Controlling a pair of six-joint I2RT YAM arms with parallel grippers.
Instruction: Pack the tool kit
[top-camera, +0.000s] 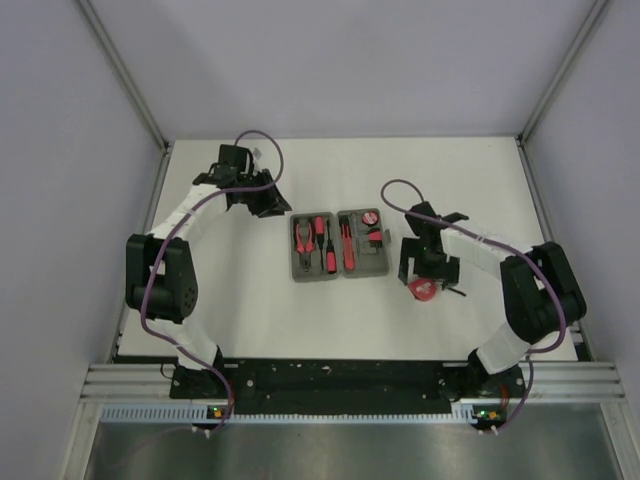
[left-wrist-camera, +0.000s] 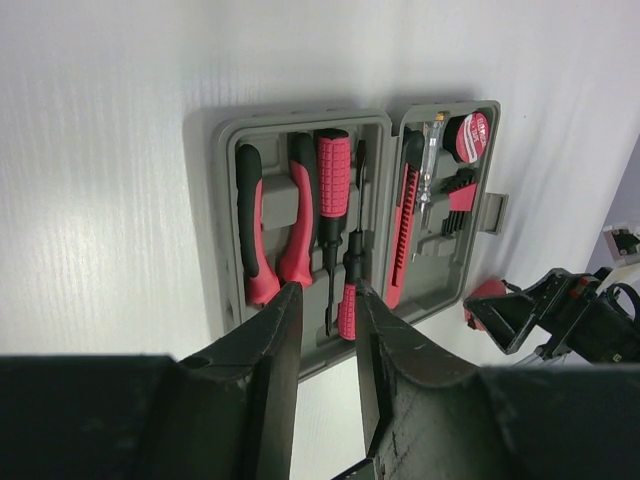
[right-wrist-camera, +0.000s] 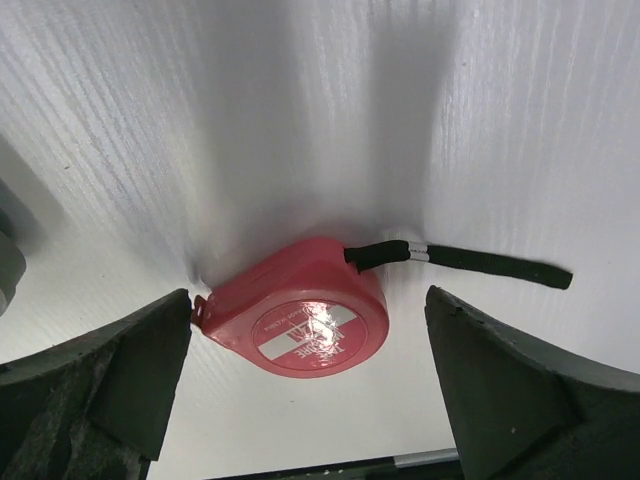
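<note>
The grey tool case (top-camera: 297, 273) lies open and flat mid-table. In the left wrist view its left half (left-wrist-camera: 222, 220) holds red-and-black pliers (left-wrist-camera: 297, 210) and screwdrivers (left-wrist-camera: 333, 180); the right half holds a red knife (left-wrist-camera: 405, 230) and a round red item (left-wrist-camera: 472, 136). My left gripper (top-camera: 272, 203) hovers at the case's far left corner, its jaws (left-wrist-camera: 327, 292) slightly apart and empty. The red tape measure (right-wrist-camera: 300, 320) lies on the table right of the case (top-camera: 422, 290). My right gripper (right-wrist-camera: 308, 300) is wide open with one finger on each side of it, not touching.
The tape measure's black strap (right-wrist-camera: 480, 262) trails to the right on the white table. White walls enclose the table on three sides. The right arm (left-wrist-camera: 570, 310) shows at the edge of the left wrist view.
</note>
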